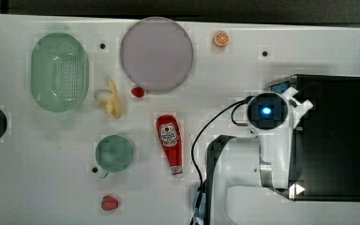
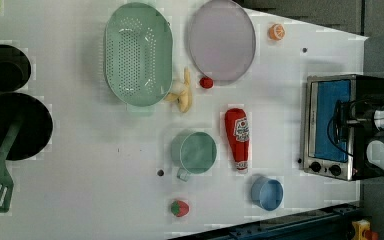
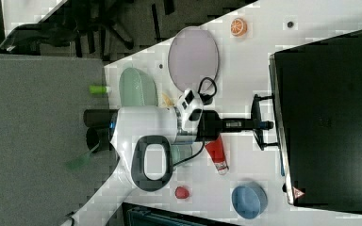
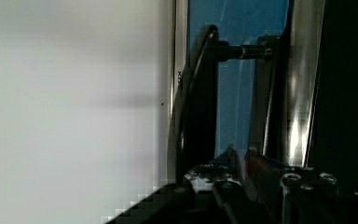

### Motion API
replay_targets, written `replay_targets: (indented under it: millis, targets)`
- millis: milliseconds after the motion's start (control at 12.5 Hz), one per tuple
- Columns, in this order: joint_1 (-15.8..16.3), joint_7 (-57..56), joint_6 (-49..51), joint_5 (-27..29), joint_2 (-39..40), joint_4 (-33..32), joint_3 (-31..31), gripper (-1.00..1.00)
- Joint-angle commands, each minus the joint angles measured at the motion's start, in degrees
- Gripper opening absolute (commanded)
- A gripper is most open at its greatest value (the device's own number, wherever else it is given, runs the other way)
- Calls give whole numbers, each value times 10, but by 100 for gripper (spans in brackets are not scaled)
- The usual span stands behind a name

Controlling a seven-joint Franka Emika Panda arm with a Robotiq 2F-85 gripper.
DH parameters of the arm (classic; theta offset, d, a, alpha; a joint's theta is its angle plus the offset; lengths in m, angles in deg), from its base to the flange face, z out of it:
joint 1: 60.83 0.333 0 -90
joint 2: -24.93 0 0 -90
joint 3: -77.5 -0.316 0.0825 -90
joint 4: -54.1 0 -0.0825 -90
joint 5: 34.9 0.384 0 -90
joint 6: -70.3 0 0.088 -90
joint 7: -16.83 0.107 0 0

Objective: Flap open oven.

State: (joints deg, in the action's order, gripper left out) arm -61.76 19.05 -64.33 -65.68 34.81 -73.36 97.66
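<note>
You see the oven (image 2: pixel 330 125) at the left view's right on the white counter (image 2: pixel 80 190), blue glass door shut, the hand (image 2: pixel 347 120) at its dark handle.

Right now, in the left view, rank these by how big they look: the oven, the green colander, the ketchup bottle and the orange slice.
1. Green colander
2. Oven
3. Ketchup bottle
4. Orange slice
The colander and oven look close; part of the oven is hidden.

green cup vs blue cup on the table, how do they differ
The green cup is pale mint; the blue cup is blue. The green cup looks wider and shows a small handle; no handle is visible on the blue cup. In the left view the green cup sits left of the ketchup bottle, the blue cup lower right. Both stand upright, mouths open.
</note>
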Motion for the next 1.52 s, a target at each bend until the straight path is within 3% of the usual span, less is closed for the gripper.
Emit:
replay_targets:
  millis: [80,800,1520]
  targets:
    - [28,89,13,-26,19,1,-32,-65]
    - [83,301,66,-170,104,4,-85,-65]
    - [127,437,54,-177,225,50,-100,-65]
